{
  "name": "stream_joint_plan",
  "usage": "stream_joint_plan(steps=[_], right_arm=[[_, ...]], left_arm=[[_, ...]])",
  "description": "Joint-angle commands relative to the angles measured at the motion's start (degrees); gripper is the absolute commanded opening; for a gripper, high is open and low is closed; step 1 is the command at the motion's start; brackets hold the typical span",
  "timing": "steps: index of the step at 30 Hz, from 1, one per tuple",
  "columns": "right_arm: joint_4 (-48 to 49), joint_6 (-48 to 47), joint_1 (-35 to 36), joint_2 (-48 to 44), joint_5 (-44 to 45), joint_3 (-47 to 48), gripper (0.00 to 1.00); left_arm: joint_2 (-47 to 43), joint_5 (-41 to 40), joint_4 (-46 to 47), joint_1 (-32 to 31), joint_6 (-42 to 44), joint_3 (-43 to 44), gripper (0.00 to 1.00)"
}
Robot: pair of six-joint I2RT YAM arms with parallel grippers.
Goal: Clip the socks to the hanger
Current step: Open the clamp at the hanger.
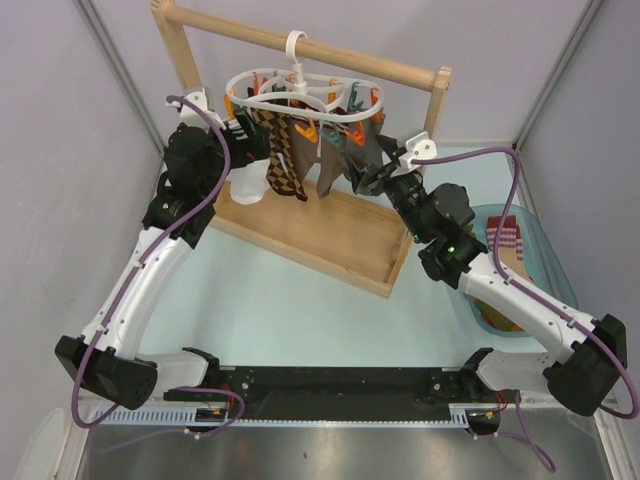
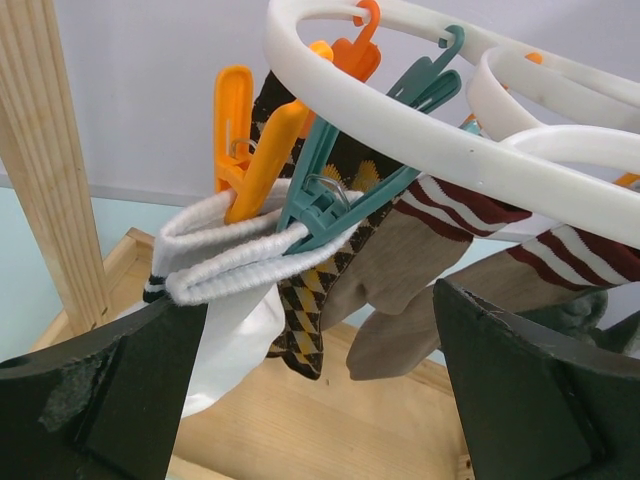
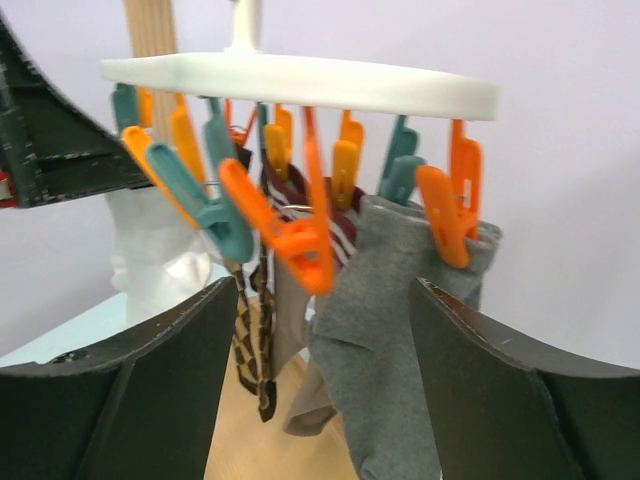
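Observation:
The white hanger [image 1: 296, 45] hangs by its hook from the wooden rack's top bar. Several socks are clipped to it. A white sock [image 2: 230, 250] is held by an orange clip [image 2: 250, 150] and a teal clip [image 2: 325, 195], beside a brown argyle sock [image 2: 300, 320], a tan one [image 2: 400, 270] and a red-white striped one [image 2: 470, 205]. My left gripper [image 1: 250, 140] [image 2: 320, 300] stands open at the hanger's left side, by the upper part of the white sock. A grey sock [image 3: 390, 320] hangs from an orange clip [image 3: 445, 215]. My right gripper [image 1: 365, 170] [image 3: 322, 300] is open, one finger on either side of that grey sock.
The wooden rack [image 1: 380, 65] stands on a wooden tray base [image 1: 330, 235] at the back of the table. A teal bin [image 1: 553, 262] at the right holds more socks, with a red-white striped one [image 1: 505, 245] on top. Grey walls close in the sides.

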Motion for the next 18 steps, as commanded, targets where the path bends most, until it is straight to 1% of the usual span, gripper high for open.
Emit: stream_joint_plan(steps=[1, 7, 15, 18], right_arm=[[2.33, -1.91, -0.34, 0.66, -6.22, 2.86, 0.72], [2.41, -2.35, -0.43, 1.54, -7.37, 3.75, 0.64], [5.22, -2.08, -1.3, 2.07, -5.0, 3.83, 0.63], [6.01, -1.38, -2.45, 2.6, -5.96, 4.18, 0.63]], left_arm=[[-0.18, 1.56, 0.94, 0.67, 0.1, 0.52, 1.0], [-0.36, 2.96, 0.24, 0.59, -0.25, 0.96, 1.0], [-0.53, 3.23, -0.47, 0.67, -0.25, 1.4, 1.0], [-0.53, 3.32, -0.56, 0.67, -0.16, 1.67, 1.0]])
